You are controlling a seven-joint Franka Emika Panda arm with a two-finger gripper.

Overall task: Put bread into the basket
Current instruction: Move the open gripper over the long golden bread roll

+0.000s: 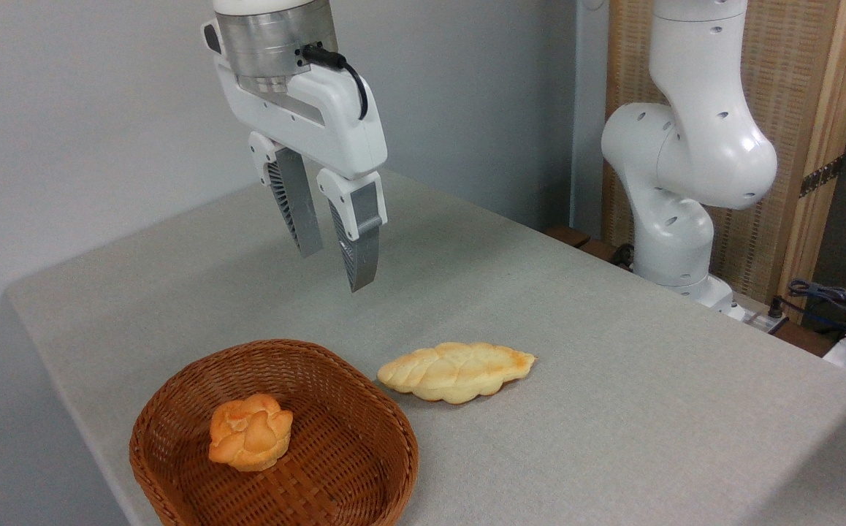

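The bread (456,371), a long flat pale-golden braided loaf with browned patches, lies on the grey table just right of the basket. The basket (394,424), brown woven wicker with a thick rim, stands at the table's near left and holds a small round orange-golden bun (250,431). My gripper (334,270) hangs well above the table, up and left of the bread and behind the basket. Its two fingers stand apart with nothing between them.
The arm's white base and lower links (686,183) rise at the table's far right edge. Cables and gear (843,307) lie beyond the right edge. The table's left edge (65,380) runs close by the basket.
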